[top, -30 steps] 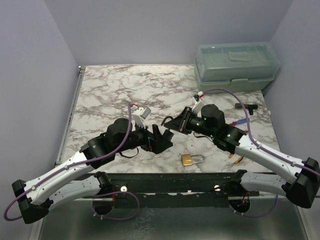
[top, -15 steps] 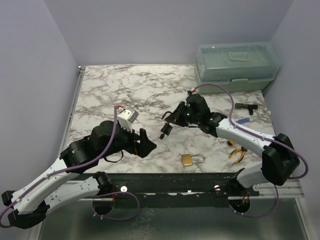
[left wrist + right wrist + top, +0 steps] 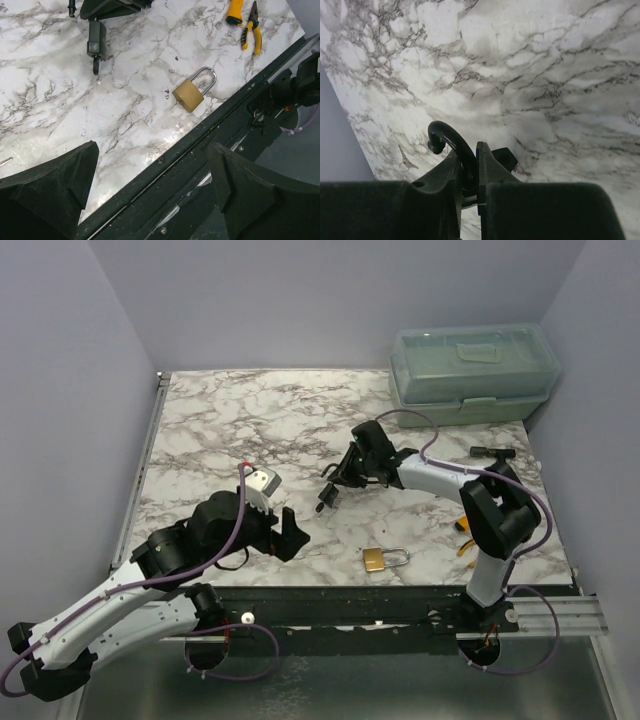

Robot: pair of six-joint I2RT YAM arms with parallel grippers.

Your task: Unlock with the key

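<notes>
My right gripper (image 3: 338,480) is shut on a black padlock (image 3: 325,498) and holds it a little above the marble table. In the right wrist view its curved shackle (image 3: 451,141) sticks out between the fingers (image 3: 492,167), with one end free of the body. The padlock also shows in the left wrist view (image 3: 96,39). A small silver key (image 3: 405,160) lies flat on the table to the left of it. My left gripper (image 3: 289,536) is open and empty, near the front edge and left of a brass padlock (image 3: 379,559), which also shows in the left wrist view (image 3: 192,93).
A pale green toolbox (image 3: 472,370) stands at the back right. Yellow-handled pliers (image 3: 244,22) lie right of the brass padlock. A black tool (image 3: 491,453) lies near the right edge. The black front rail (image 3: 200,150) runs under my left gripper.
My left gripper has drawn back to the left and toward the near edge, away from the right gripper. The right arm has folded back; its gripper still holds the black padlock but has brought it down close to the table.
</notes>
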